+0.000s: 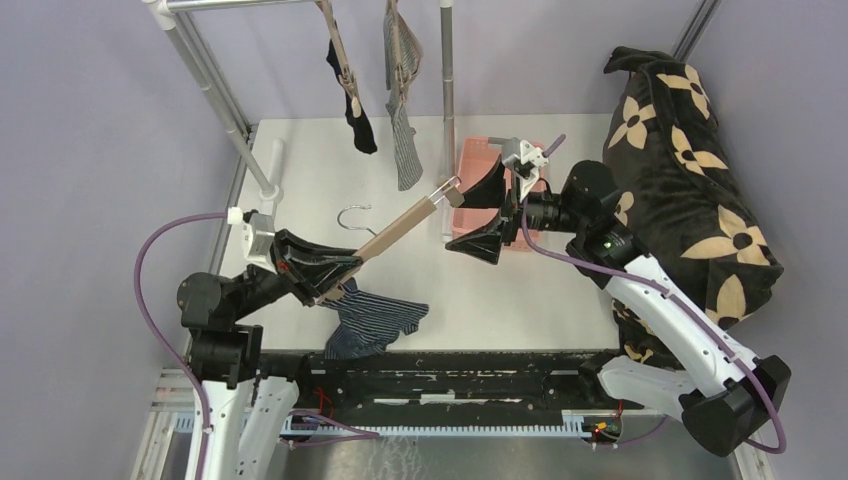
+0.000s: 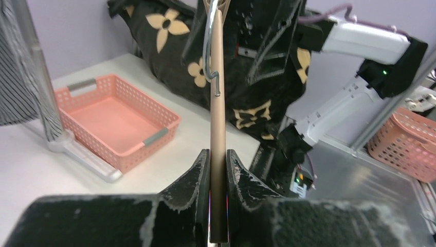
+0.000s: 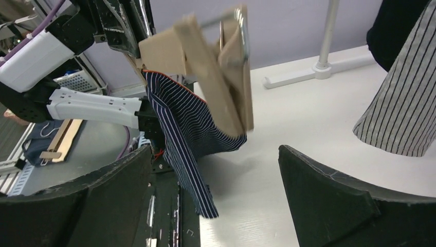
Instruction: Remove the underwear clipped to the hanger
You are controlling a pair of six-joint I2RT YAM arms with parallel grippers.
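At the lower left of the top view, your left gripper (image 1: 328, 270) is closed tight on the wooden hanger (image 1: 400, 228). The left wrist view shows its fingers (image 2: 195, 175) pressed against both sides of the bar, with the hanger's metal hook (image 2: 207, 49) curling off it higher in the frame.

Just below and right of that gripper, the navy briefs (image 1: 375, 320) with thin white stripes hang from the gripped end of the hanger above the table (image 1: 560, 290), low in the centre of the frame. In the right wrist view the cloth drops behind the hanger's wooden clip (image 3: 231, 87); you cannot tell whether that clip bites it.

At the top of the frame, the black briefs (image 1: 352, 115) and, just to their right, the grey-and-white striped briefs (image 1: 403, 150) hang from clips of their own.

Right of centre, your right gripper (image 1: 478, 215) stands wide open and holds nothing. The hanger's far end sits just beyond its two fingertips, apart from both in the right wrist view. Behind it sits a pink basket (image 1: 470, 165), and a black cushion (image 1: 690, 190) with tan flowers fills the right side.
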